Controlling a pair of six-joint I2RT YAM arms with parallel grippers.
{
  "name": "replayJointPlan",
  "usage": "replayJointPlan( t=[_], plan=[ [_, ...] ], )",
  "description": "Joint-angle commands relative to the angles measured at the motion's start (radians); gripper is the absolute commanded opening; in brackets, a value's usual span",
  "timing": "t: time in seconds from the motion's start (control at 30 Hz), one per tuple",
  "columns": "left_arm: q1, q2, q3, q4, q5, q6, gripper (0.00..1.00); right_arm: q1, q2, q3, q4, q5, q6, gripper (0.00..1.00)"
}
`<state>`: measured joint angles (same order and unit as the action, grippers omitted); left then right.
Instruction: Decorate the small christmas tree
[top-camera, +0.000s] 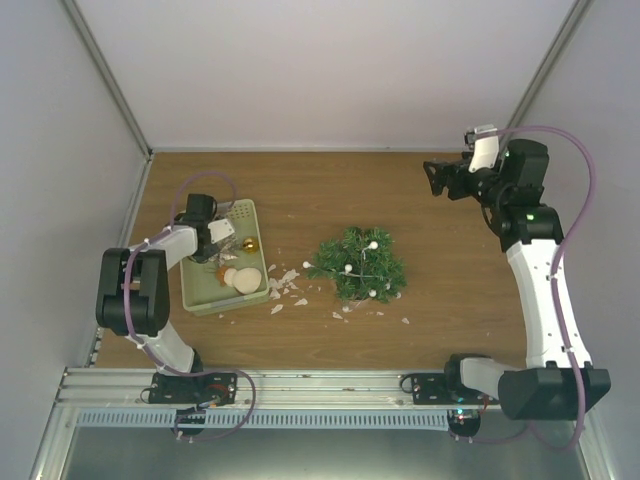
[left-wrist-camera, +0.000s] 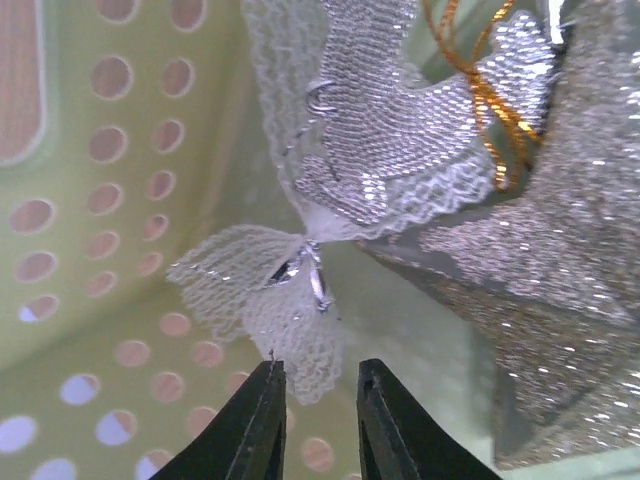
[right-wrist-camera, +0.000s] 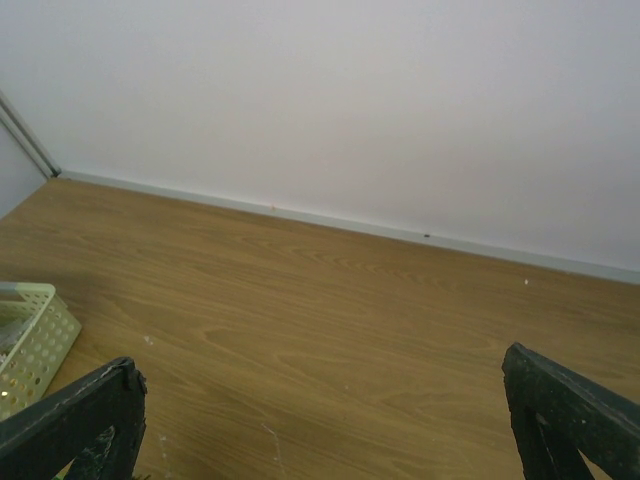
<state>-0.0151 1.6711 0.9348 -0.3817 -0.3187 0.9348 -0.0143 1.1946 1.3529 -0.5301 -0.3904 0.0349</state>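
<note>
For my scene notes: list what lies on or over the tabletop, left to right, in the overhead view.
green tray → white scraps → small Christmas tree → right end effector

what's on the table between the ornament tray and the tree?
Top external view: only scattered white scraps on the wooden table, closer to the green tray than the small christmas tree.

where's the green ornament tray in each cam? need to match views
Top external: green tray, left side of the wooden table.
Left wrist: its perforated wall and floor fill the left half.
Right wrist: one corner at the lower left edge.
Shared landmark: wooden table, in top and right wrist views only.
</note>
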Motion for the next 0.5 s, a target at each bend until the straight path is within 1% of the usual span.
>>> replayJointPlan(
  t=[0.0,0.13,0.2,0.47],
  plan=[
    [0.010,0.009,-0.023,0.142,-0.042,0.029,0.20,-0.007,-0.018,-0.023,0.010,0.004,0.003,0.97],
    [0.010,0.022,-0.022,0.158,-0.037,0.029,0.09,-0.007,-0.022,-0.023,0.007,0.005,0.003,0.97],
    [0.010,0.025,-0.024,0.160,-0.037,0.026,0.01,-0.007,-0.024,-0.022,0.005,0.009,0.001,0.97],
    [0.010,-0.012,-0.014,0.124,-0.005,0.011,0.00,-0.007,-0.022,-0.020,0.005,0.010,-0.001,0.97]
  ],
)
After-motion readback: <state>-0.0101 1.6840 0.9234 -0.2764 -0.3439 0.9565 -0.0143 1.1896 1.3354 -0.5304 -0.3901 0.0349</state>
